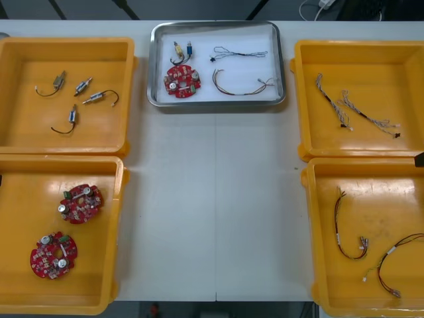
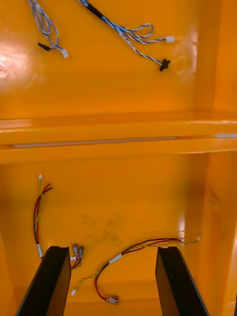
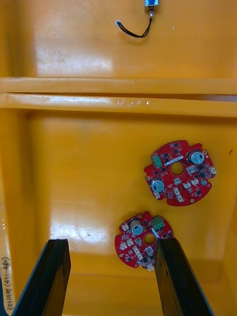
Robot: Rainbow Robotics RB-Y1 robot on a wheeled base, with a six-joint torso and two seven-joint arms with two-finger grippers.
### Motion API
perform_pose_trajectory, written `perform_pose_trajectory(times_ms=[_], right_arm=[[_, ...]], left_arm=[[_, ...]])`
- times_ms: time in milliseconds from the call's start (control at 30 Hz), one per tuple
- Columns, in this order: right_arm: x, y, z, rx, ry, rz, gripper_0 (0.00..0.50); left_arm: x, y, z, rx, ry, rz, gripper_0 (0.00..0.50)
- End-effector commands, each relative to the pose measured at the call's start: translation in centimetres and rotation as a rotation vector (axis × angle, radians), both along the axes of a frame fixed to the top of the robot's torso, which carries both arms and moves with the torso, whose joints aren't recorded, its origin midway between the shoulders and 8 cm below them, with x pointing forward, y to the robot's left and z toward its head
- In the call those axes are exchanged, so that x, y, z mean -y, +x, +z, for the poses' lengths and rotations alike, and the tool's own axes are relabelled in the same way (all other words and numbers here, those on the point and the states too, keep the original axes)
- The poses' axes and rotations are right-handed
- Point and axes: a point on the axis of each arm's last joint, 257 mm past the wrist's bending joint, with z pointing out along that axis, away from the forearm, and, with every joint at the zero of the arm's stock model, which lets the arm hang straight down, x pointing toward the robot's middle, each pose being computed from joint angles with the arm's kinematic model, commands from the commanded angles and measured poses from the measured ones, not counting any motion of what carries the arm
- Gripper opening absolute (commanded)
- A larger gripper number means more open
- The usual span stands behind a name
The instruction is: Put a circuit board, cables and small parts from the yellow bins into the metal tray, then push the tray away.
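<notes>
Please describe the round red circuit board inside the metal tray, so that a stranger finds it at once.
Find the shiny rectangular metal tray at the far middle of the light table. On its white floor, in the left half, lies the round red circuit board, nearer than the small metal parts. It is the only red disc there; its neighbours are thin cables.

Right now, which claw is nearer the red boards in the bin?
Left. The left claw hangs over the circuit boards, one right beside it. The right claw hangs over red and yellow cables instead.

Nearer circuit board [image 3: 140, 241] partly behind left gripper [image 3: 111, 242]; small metal part [image 3: 152, 4] cut by edge.
</notes>
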Motion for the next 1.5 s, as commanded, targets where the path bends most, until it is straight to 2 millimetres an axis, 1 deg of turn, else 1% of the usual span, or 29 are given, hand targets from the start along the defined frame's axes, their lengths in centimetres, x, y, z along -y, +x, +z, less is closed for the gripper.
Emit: perform_pose_trajectory(times_ms=[33,233,400,600,667,867,1100,1500], right_arm=[[2.6,0.1,0.6,0.006,-0.026,-0.030,0.500],[2.6,1.0,-0.4,0.013,0.021,-0.030,0.500],[1.7,1.3,-1.1,0.020,0.023,0.034,0.500],[0.3,1.1,-2.1,0.007,0.074,0.040,0.500],[0.1,1.0,-2.3,0.005,0.078,0.038,0.500],[-0.1,0.5,-2.8,-0.020,0.079,0.036,0.500],[0.5,0.2,-3.4,-0.034,0.062,0.009,0.500],[0.4,0.2,-3.4,-0.035,0.065,0.011,0.500]], left_arm=[[-0.9,-0.5,1.0,-0.002,0.079,-0.050,0.500],[-0.9,-0.5,1.0,-0.002,0.079,-0.050,0.500],[-0.9,-0.5,1.0,-0.002,0.079,-0.050,0.500],[-0.9,-0.5,1.0,-0.002,0.079,-0.050,0.500],[-0.9,-0.5,1.0,-0.002,0.079,-0.050,0.500],[-0.9,-0.5,1.0,-0.002,0.079,-0.050,0.500],[-0.9,-0.5,1.0,-0.002,0.079,-0.050,0.500],[-0.9,-0.5,1.0,-0.002,0.079,-0.050,0.500]])
